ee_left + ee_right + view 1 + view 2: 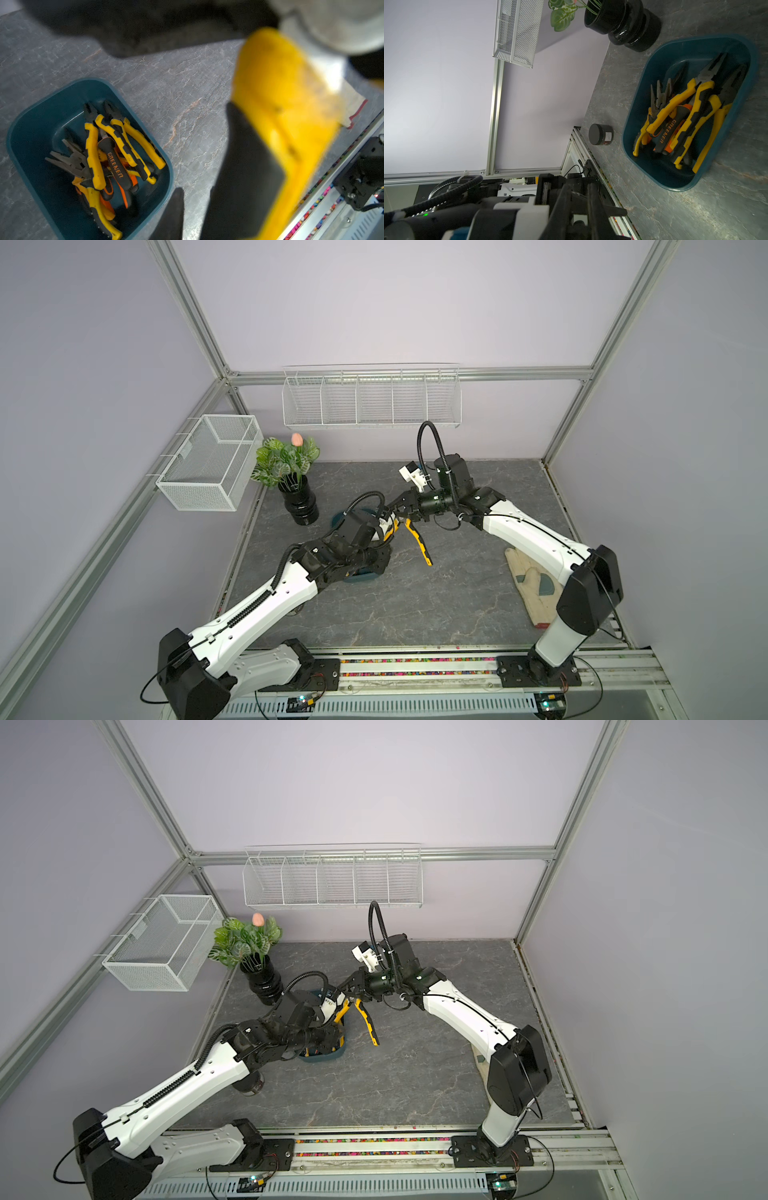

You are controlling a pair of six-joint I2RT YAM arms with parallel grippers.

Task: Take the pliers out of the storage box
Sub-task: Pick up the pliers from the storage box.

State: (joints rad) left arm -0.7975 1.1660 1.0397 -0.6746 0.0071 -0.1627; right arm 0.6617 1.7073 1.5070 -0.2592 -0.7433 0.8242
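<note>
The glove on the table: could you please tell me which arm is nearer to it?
Right. The right arm reaches over the glove, hiding part of it; the left arm is well away, over the storage box.

The storage box (322, 1057) sits on the surface (415, 614) left of centre, largely under the left arm, with a heap of pliers (116, 153) lying crossed inside it. Just right of the box the lifted pliers (419, 543) hang above the surface, head up in the right gripper (400, 511). Behind and left of the box stands a potted plant (300, 506). Before and left of the box, near the surface's edge, is a small jar (601, 134). A glove (525, 578) lies far right, partly beneath the right arm. A mesh basket (208, 464) hangs on the left wall and a wire rack (370, 400) on the back wall.
</note>
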